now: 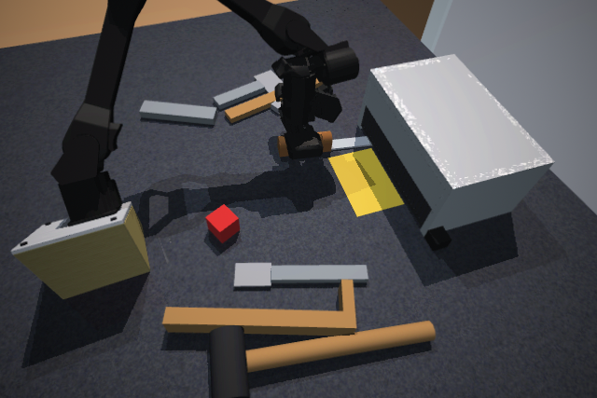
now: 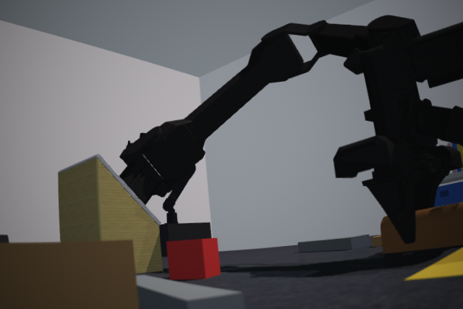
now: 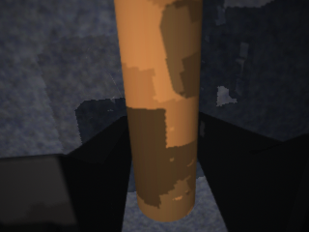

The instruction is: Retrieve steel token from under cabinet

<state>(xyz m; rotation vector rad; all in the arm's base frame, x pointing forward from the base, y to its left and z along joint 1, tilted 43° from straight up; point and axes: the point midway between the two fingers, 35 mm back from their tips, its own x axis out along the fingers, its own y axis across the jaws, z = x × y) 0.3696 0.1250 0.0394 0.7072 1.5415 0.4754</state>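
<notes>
My gripper (image 1: pixel 306 148) (image 3: pixel 159 122) points down and is shut on the thick round orange handle (image 1: pixel 283 146) (image 2: pixel 445 225) (image 3: pixel 159 63) of a tool. The handle is at or just above the table; I cannot tell whether it touches. The tool's flat steel blade (image 1: pixel 350 143) points right, and its far end passes into the dark low opening of the grey cabinet (image 1: pixel 463 118). The yellow marked area (image 1: pixel 381 191) (image 2: pixel 441 268) lies in front of the cabinet, beside the blade; shadows cross it. The steel token is not visible in any view.
A red cube (image 1: pixel 221 222) (image 2: pixel 187 258) stands left of the marked area. Nearer the top camera lie a plate-ended steel bar (image 1: pixel 318 273), an L-shaped wooden stick (image 1: pixel 260 319) and a mallet (image 1: pixel 337 345). Grey bars (image 1: pixel 178 113) and an orange bar (image 1: pixel 250 106) lie behind. A black block (image 1: pixel 437 238) sits by the cabinet's near corner.
</notes>
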